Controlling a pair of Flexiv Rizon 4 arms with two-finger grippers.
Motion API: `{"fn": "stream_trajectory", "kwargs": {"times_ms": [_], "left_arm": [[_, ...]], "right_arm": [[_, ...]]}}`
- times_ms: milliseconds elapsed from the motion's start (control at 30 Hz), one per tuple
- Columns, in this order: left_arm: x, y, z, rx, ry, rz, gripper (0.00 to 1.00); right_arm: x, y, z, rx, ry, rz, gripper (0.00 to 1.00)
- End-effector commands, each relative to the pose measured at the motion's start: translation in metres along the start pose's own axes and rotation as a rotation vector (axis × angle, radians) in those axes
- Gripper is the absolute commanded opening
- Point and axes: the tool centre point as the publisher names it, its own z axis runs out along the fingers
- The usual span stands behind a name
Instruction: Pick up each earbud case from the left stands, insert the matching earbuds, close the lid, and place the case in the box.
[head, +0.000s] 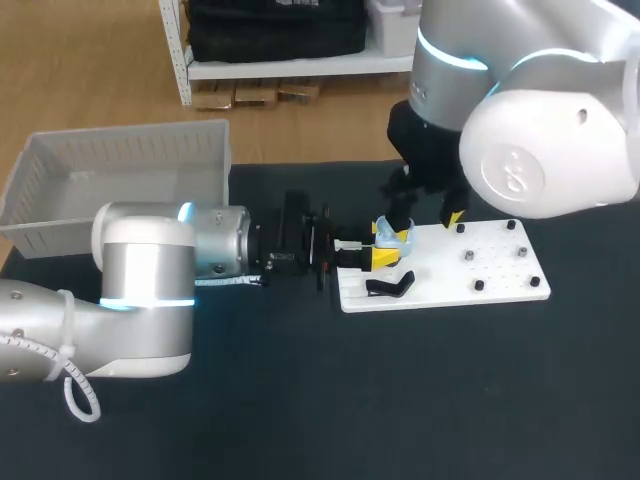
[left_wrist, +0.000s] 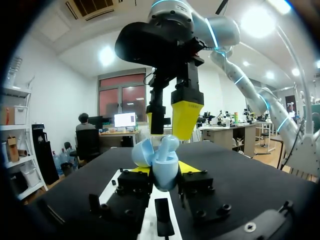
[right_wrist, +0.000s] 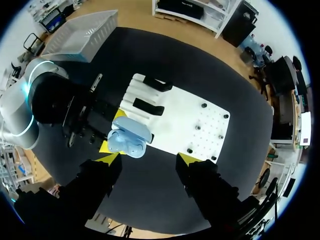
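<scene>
A light-blue earbud case (head: 393, 237) with its lid open is held over the near-left corner of the white board (head: 470, 285). My left gripper (head: 378, 256) is shut on it from both sides. In the left wrist view the case (left_wrist: 162, 161) stands upright between the yellow tips. My right gripper (head: 428, 222) hangs open just above and behind the case. In the right wrist view the case (right_wrist: 129, 137) lies ahead of my right gripper (right_wrist: 148, 159), with two earbuds visible inside. My right gripper's fingers (left_wrist: 186, 117) hover right over the case.
A white basket (head: 120, 160) stands at the back left of the black table. Black stands (head: 390, 287) sit on the board's left part (right_wrist: 148, 106), and small black pegs (head: 478, 285) dot its right part.
</scene>
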Motion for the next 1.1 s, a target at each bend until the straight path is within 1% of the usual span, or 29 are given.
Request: {"fn": "stream_trajectory", "kwargs": {"times_ms": [33,233,367,400,433,500,600,667,900,1100], "left_arm": [[0.000,-0.002,0.000,-0.009,-0.002,0.004,0.00],[0.000,-0.002,0.000,-0.009,-0.002,0.004,0.00],[0.000,-0.002,0.000,-0.009,-0.002,0.004,0.00],[0.000,-0.002,0.000,-0.009,-0.002,0.004,0.00],[0.000,-0.002,0.000,-0.009,-0.002,0.004,0.00],[0.000,-0.002,0.000,-0.009,-0.002,0.004,0.00],[0.000,-0.002,0.000,-0.009,-0.002,0.004,0.00],[0.000,-0.002,0.000,-0.009,-0.002,0.004,0.00],[0.000,-0.002,0.000,-0.009,-0.002,0.004,0.00],[0.000,-0.002,0.000,-0.009,-0.002,0.004,0.00]], "right_arm": [[-0.002,0.002,0.001,0.000,0.002,-0.003,0.70],[-0.004,0.004,0.001,-0.002,-0.001,-0.011,0.72],[-0.004,0.003,-0.002,-0.001,-0.007,-0.010,0.75],[-0.004,0.002,-0.004,-0.007,-0.015,-0.005,0.80],[-0.005,0.001,-0.007,-0.016,-0.025,0.001,0.90],[-0.008,-0.001,-0.012,-0.032,-0.045,0.008,1.00],[-0.016,-0.005,-0.020,-0.067,-0.081,0.028,1.00],[-0.025,-0.010,-0.025,-0.083,-0.109,0.061,1.00],[-0.050,-0.030,-0.018,-0.072,-0.105,0.137,1.00],[-0.060,-0.039,-0.010,-0.056,-0.075,0.156,1.00]]}}
